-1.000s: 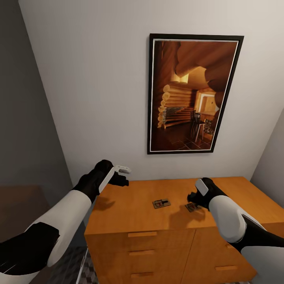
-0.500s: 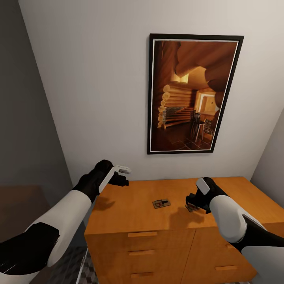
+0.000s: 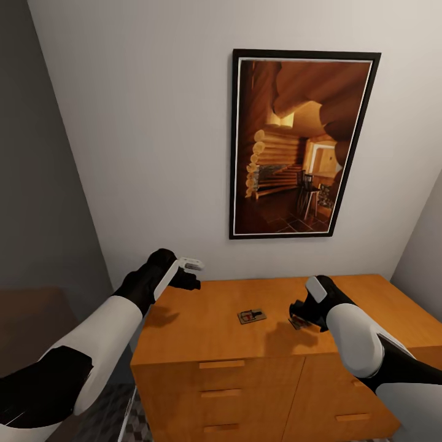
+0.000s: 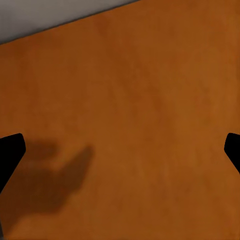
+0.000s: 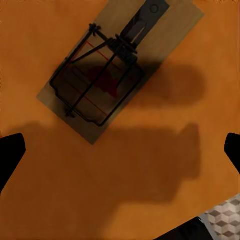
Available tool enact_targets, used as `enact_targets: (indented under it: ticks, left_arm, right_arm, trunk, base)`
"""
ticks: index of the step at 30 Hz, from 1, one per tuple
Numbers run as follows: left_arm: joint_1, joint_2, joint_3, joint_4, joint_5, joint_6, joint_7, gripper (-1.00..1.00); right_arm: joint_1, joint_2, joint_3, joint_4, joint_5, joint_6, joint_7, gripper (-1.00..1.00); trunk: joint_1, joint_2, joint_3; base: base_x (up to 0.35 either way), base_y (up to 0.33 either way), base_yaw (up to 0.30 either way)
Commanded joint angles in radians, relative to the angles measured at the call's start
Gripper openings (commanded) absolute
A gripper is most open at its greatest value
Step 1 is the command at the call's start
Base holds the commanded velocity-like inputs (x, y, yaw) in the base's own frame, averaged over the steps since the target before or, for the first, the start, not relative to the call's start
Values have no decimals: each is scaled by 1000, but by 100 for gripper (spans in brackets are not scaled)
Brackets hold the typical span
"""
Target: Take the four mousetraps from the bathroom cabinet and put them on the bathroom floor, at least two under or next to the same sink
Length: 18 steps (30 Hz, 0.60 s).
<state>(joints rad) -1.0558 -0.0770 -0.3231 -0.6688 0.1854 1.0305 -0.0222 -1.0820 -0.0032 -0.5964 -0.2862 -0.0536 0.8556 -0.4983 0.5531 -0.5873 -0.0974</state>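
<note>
Well, no legible text, mousetrap (image 5: 112, 67) under R fingers (image 5: 11, 150), cabinet (image 3: 202, 313)

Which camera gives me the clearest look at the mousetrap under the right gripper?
The right wrist view: the mousetrap lies large there, wire frame and red mark clear. The head view shows it small, partly hidden by the right gripper. The left wrist view faces bare cabinet top.

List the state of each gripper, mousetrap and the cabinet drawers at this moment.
Left gripper: open, empty, above the cabinet top's left end.
Right gripper: open, over a mousetrap.
Mousetrap under it: flat on cabinet top, ungrasped.
Middle mousetrap: flat, untouched.
Cabinet drawers: visible ones shut.
</note>
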Motion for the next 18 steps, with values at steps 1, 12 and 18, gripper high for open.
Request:
enact_targets:
  ticks: [1, 12, 18]
  left_arm:
    - [-1, 0, -2, -1, -1, 3, -2, 100]
    - [-1, 2, -2, 0, -1, 3, -2, 100]
    - [-1, 2, -2, 0, -1, 3, -2, 100]
  right_arm:
    - [-1, 0, -2, -3, -6, 2, -6, 100]
    - [-1, 2, -3, -50, -7, 7, -5, 100]
    - [-1, 2, -3, -65, -8, 7, 9, 100]
  trunk:
    - [0, -2, -2]
    - [0, -2, -2]
    - [0, -2, -2]
  base:
    - [0, 0, 0]
    - [0, 0, 0]
    - [0, 0, 0]
